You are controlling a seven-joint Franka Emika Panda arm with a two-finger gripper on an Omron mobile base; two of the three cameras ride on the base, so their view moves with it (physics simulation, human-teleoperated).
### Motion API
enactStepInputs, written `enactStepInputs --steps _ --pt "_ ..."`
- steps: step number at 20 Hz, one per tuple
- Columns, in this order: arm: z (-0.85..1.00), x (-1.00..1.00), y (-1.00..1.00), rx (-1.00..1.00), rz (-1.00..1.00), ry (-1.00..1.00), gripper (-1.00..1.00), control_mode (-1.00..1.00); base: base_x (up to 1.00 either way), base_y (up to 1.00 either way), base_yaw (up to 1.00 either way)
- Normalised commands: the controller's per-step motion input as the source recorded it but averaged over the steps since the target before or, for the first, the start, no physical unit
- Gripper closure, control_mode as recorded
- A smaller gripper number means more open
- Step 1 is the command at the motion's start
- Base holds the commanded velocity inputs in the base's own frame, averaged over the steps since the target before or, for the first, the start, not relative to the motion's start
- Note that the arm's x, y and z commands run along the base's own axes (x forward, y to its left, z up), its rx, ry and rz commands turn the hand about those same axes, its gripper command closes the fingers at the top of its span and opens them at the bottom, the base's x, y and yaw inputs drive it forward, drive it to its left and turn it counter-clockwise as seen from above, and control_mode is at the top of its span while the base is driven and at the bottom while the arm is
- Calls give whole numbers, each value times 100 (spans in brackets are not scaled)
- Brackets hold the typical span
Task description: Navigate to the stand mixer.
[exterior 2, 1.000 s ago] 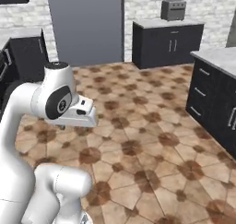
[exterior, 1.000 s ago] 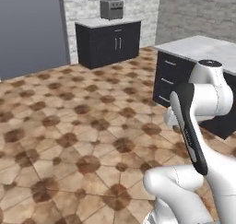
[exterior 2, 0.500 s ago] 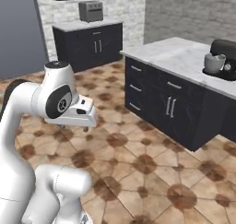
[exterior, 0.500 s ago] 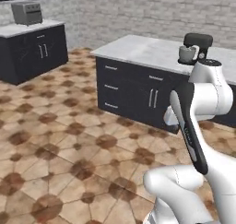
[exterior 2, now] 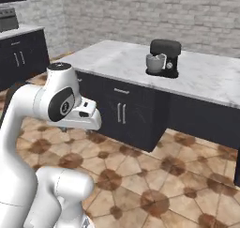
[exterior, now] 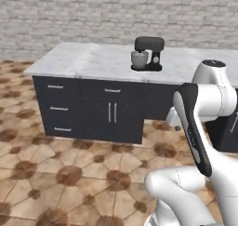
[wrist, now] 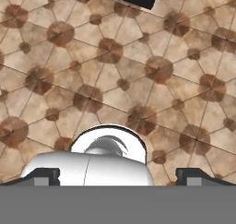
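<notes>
One risk: ramming the island cabinets (exterior: 111,116) while closing on the stand mixer (exterior: 148,54); gripper (wrist: 118,177) wide apart, holding nothing

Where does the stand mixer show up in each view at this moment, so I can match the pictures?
Left base view: the stand mixer sits above centre, on the marble island counter.
Right base view: it sits upper right of centre, on the same counter, with its bowl facing left.
Hand view: floor tiles and a dark cabinet corner at the top edge; no mixer.
Shared landmark: the marble island counter, in both base views.
</notes>
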Motion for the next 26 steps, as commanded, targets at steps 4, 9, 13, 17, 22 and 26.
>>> enactStepInputs --steps 4,9,13,17,22,26 --pt "0 0 0 0 0 0 -100 100 100 96 -47" --pt "0 0 0 0 0 0 -100 100 100 57 -33" --pt "0 0 0 0 0 0 -100 100 100 4 -31" --pt "0 0 0 0 0 0 -100 100 100 3 -31" --pt "0 0 0 0 0 0 -100 100 100 25 -37" --pt "0 0 0 0 0 0 -100 100 100 35 -28"
